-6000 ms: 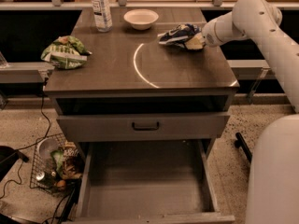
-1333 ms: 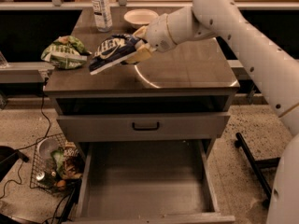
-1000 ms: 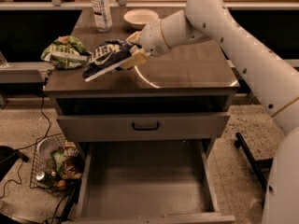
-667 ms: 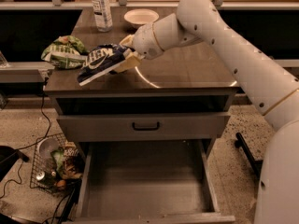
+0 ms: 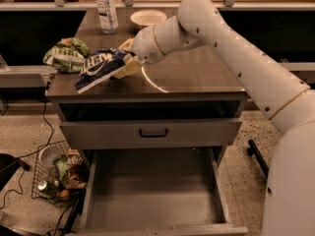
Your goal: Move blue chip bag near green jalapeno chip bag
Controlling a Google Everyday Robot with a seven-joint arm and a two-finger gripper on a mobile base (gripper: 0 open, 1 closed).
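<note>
The blue chip bag (image 5: 101, 68) is dark navy with white lettering. My gripper (image 5: 127, 63) is opening at its right end, low over the left front part of the table top (image 5: 197, 73). The bag tilts down toward the front left corner. The green jalapeno chip bag (image 5: 65, 54) lies on the table's left edge, just left of and behind the blue bag, with no gap in view. My white arm (image 5: 236, 48) reaches in from the right across the table.
A clear water bottle (image 5: 107, 8) and a white bowl (image 5: 148, 17) stand at the back of the table. Below, the bottom drawer (image 5: 152, 195) is pulled open. A wire basket (image 5: 58, 176) with trash sits on the floor at left.
My gripper carried the blue chip bag from the table's right side across to the left. In the last second it moved further left, close to the green bag.
</note>
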